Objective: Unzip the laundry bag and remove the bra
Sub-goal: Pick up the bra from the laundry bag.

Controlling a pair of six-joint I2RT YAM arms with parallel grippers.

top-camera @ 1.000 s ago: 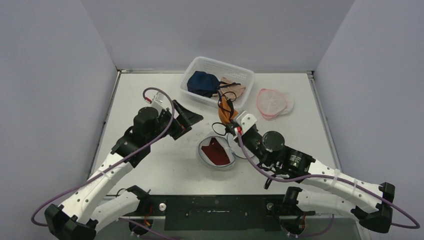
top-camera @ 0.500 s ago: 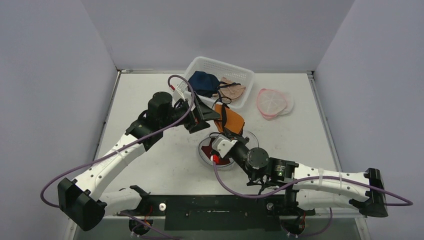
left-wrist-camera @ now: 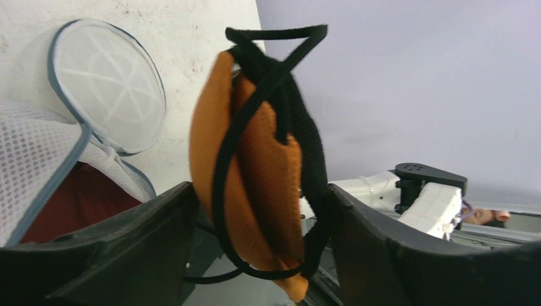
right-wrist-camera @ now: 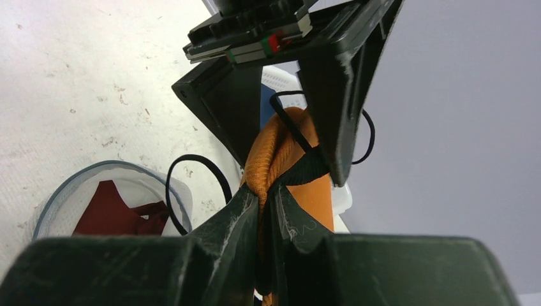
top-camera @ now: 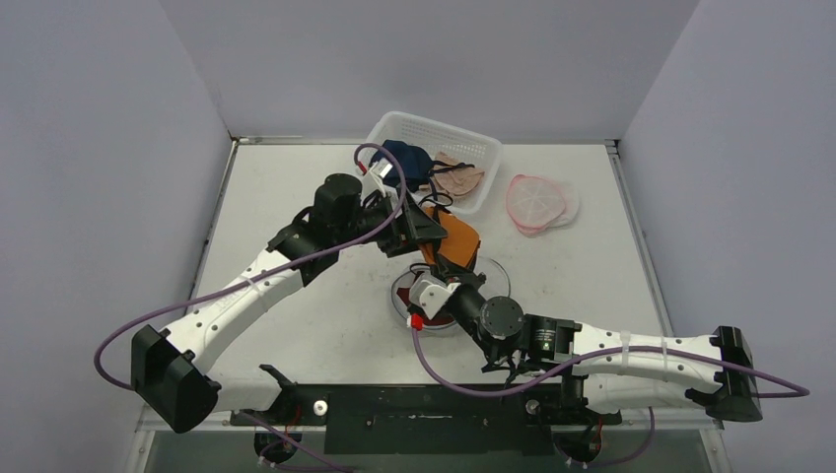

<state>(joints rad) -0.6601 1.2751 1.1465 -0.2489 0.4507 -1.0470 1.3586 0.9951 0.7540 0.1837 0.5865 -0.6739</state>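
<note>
1. Evidently the bag (top-camera: 426,307) is unzipped, with a red garment inside.
2. The bra (top-camera: 455,239) hangs just above it, pinched in the closed right gripper (right-wrist-camera: 261,197).
3. The left gripper (left-wrist-camera: 258,191) straddles the bra, jaws wide and not gripping.
4. Remaining: set the bra down, perhaps in the basket (top-camera: 434,119).

White table (top-camera: 296,187) bears a basket (top-camera: 414,121), pink pouch (top-camera: 537,202) and laundry bag (left-wrist-camera: 35,156).

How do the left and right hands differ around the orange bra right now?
The right hand is pinched shut on the orange bra; the left hand stands open, fingers either side of it. Seen from above, the right hand reaches in from the near side, the left hand from the left. Both meet at that bra.
</note>
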